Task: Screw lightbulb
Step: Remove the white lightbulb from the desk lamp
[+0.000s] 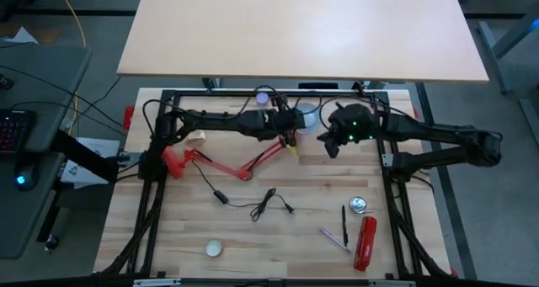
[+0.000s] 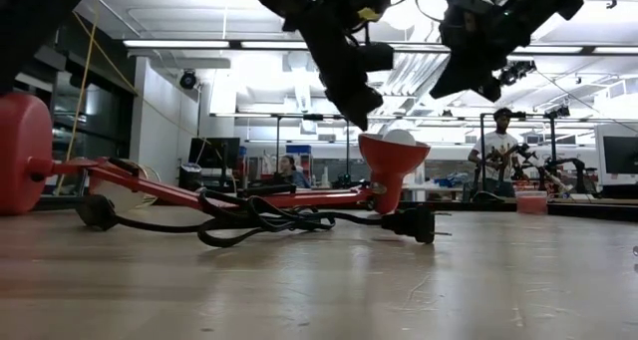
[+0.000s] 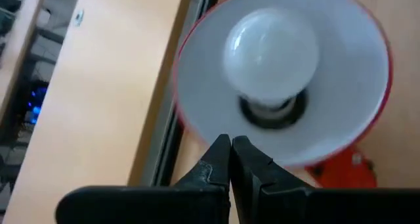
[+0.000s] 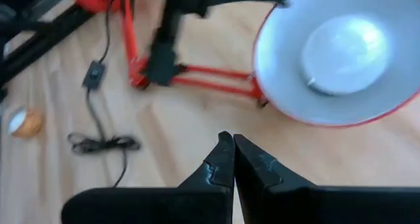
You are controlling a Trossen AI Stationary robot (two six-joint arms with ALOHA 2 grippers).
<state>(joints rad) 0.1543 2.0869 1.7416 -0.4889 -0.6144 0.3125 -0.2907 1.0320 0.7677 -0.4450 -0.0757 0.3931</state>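
**Bulb seated in shade, both grippers closed above**

Closed fingertips of left gripper (image 3: 230, 145) sit nearest its wrist camera, empty. Lightbulb (image 3: 270, 63) stands in lamp shade (image 3: 341, 112), glass end up, axis vertical. Low view shows only its tip over the rim. Right gripper (image 4: 233, 142), also closed and empty, hovers beside. Cord (image 1: 253, 204) lies on table (image 1: 278, 245).

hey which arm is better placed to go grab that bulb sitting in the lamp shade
Probably the left. The left gripper is shut and points almost straight at the lightbulb in the shade; the right gripper, also shut, has the bulb off to one side.
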